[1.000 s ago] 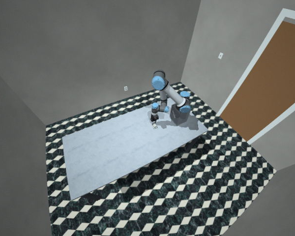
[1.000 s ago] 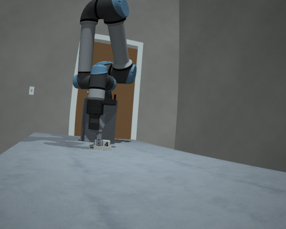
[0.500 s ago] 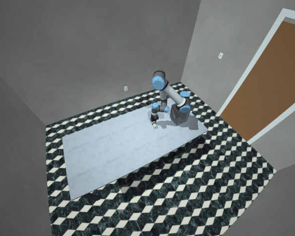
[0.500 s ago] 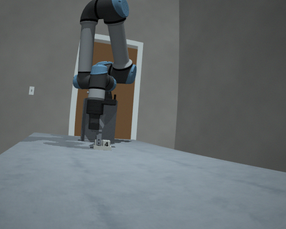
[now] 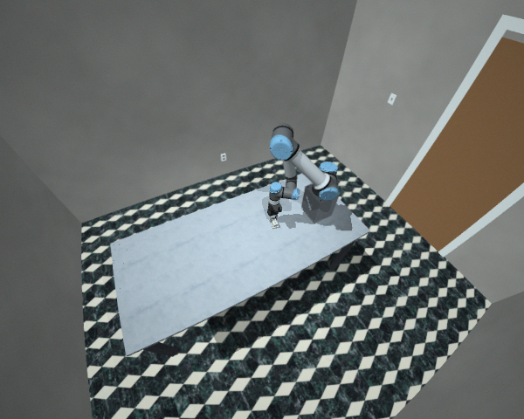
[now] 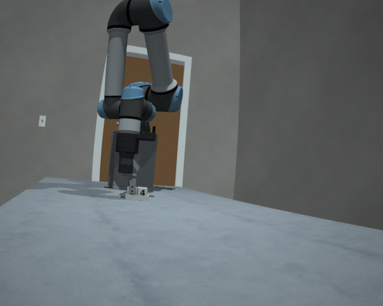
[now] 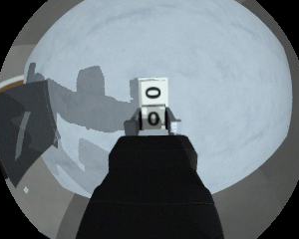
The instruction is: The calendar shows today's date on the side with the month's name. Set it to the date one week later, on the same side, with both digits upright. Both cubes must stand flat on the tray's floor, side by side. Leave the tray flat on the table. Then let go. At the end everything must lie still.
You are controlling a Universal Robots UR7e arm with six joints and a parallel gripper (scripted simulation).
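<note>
The small white calendar tray point(image 6: 136, 197) lies flat on the grey table in front of the robot's base. Two white cubes stand in it side by side. The right cube point(image 6: 142, 191) shows a 4 toward the exterior camera. My gripper point(image 6: 131, 189) comes straight down on the left cube and is shut on it; a dark finger covers its front digit. The left cube sits level with the right one. In the wrist view the held cube point(image 7: 152, 119) and the other cube point(image 7: 153, 92) both show a 0 on top. The tray's month name is too small to read.
The robot's dark base block point(image 6: 132, 161) stands just behind the tray. The table's far edge is close behind the base. The tray and arm also show small in the top view point(image 5: 275, 223). A brown door point(image 5: 470, 148) is behind the table.
</note>
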